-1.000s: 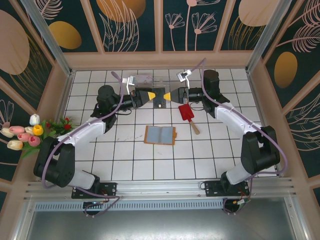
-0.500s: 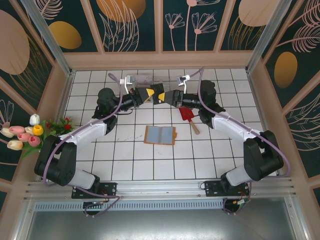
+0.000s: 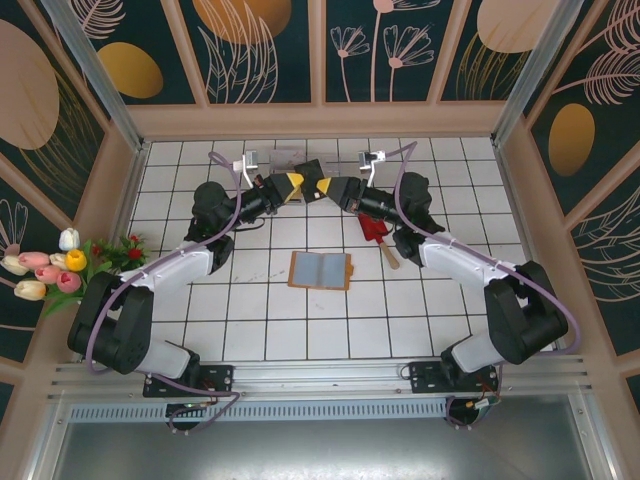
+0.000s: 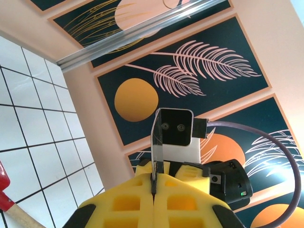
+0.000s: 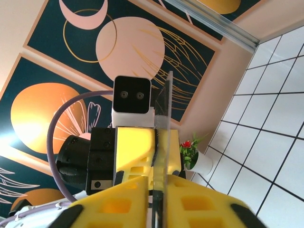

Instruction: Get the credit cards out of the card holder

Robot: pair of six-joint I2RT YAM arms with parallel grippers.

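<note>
left tool [image 3: 297,184], right tool [image 3: 331,190] both clamped on same credit card [image 4: 155,147], mid-air over desk [image 3: 250,330] rear; card holder [image 3: 320,270] open on desk. risk: opposed pulling bends card, early release drops it

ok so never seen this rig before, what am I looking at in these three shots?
Two robot arms are bolted at the near edge of a tiled table. The wide picture comes from a fixed camera above and behind them. The other two come from a camera on each wrist, looking along that arm's own yellow fingers. On the table lie an open tan card holder and a red spatula; flowers sit at the left side. The arms meet at the far side. The left gripper and the right gripper are each shut on a thin flat card, seen edge-on, apparently the same one.
</note>
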